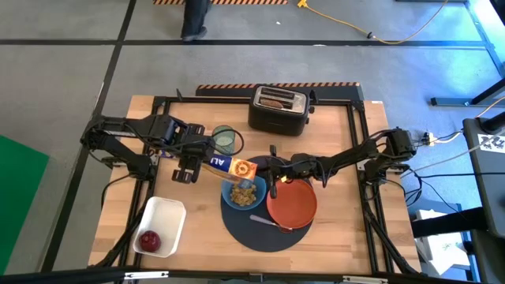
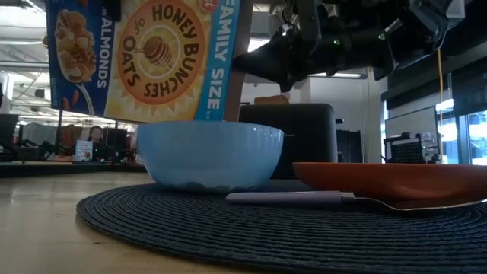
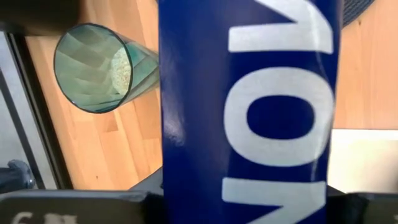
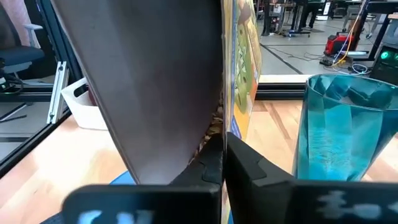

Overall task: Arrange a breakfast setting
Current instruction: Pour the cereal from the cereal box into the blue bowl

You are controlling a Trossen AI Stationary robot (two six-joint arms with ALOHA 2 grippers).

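Left claw (image 1: 189,162), left of centre in the overhead frame: clamped on the blue side of a cereal box (image 1: 229,166). Held the box tilted, open end down, over the blue bowl (image 1: 243,194). Filled most of the left wrist picture with that blue panel and its white lettering.

Right claw (image 1: 276,170), just right of centre: fingers pressed together at the box's open end, against the edge of a brown inner flap. Could not tell whether anything was pinched between them. Showed cereal pieces at the box mouth in the right wrist picture.

Sat on the round dark mat (image 1: 245,233), lower centre: the bowl, already holding cereal, and touching its right side the orange-red plate (image 1: 292,203). Lay across the mat below bowl and plate: the metal spoon (image 1: 267,221), its bowl end tucked by the plate's rim.

Stood upright on the bench (image 1: 142,142), above and left of the bowl, off the mat: the greenish glass (image 1: 226,140).

Rested in a slot of the black toaster (image 1: 278,109), top centre: the toast slice (image 1: 274,101).

Lay in the white tub (image 1: 162,225), lower left, well apart from the mat: the red apple (image 1: 148,240).
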